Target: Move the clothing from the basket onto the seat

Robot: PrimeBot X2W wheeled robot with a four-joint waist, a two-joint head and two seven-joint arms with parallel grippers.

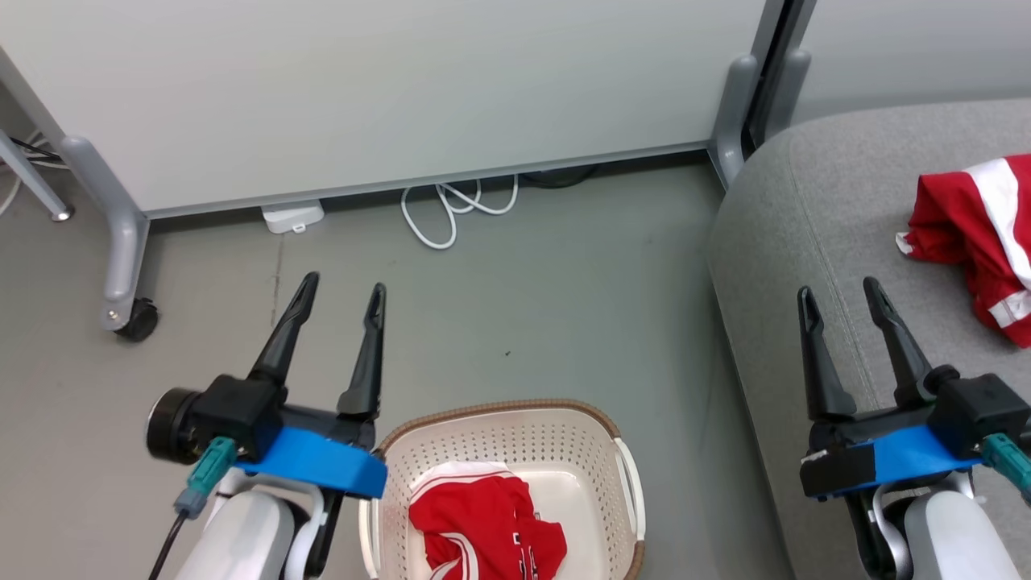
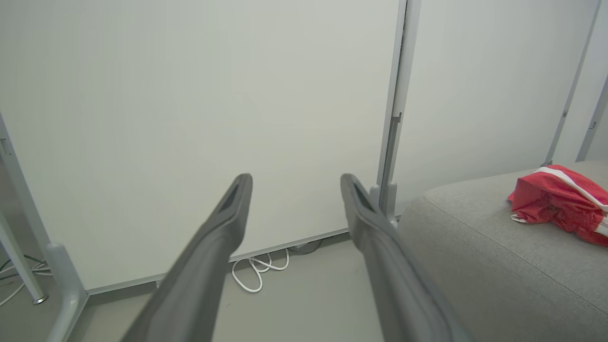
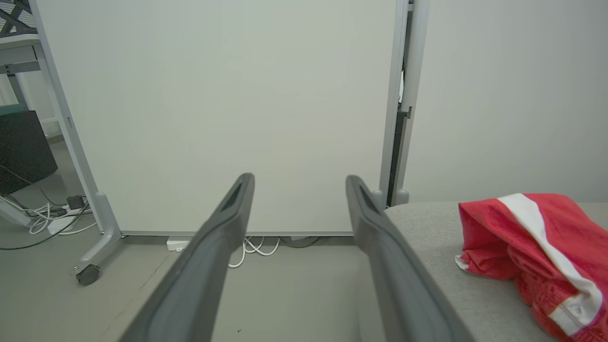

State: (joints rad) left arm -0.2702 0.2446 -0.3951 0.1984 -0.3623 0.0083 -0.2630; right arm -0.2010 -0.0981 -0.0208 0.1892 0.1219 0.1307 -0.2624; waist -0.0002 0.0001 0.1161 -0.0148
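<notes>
Head view: left gripper (image 1: 344, 283) wide open, nothing between the jaws, hanging over bare floor (image 1: 523, 282). The basket (image 1: 499, 405) sits just beside it on its right, down by the wrist and behind the fingertips. The basket jersey (image 1: 483, 519), red with white trim, lies crumpled in the basket bottom, clear of both sets of jaws. Right gripper (image 1: 839, 287) also wide open and empty, over the left edge of the grey seat (image 1: 805, 209). The seat jersey (image 1: 975, 234), red with a broad white stripe, lies on the seat to the right of the right jaws and slightly ahead of the tips, not touching. White cable (image 1: 451, 209) is coiled on the floor well ahead of the left jaws, at the foot of the partition panel (image 1: 362, 89).

Left wrist view: left gripper (image 2: 294, 179) fingers spread, gap empty. Partition straight ahead, cable (image 2: 259, 268) low between the fingers. Seat (image 2: 475, 237) to the right of the right finger, seat jersey (image 2: 555, 199) far right on it, well apart.

Right wrist view: right gripper (image 3: 299, 178) fingers spread, gap empty. Seat (image 3: 427, 228) just right of the right finger, seat jersey (image 3: 522, 237) on it, near but apart. Cable (image 3: 247, 249) is seen between the fingers, caster (image 3: 89, 274) off to the left.
</notes>
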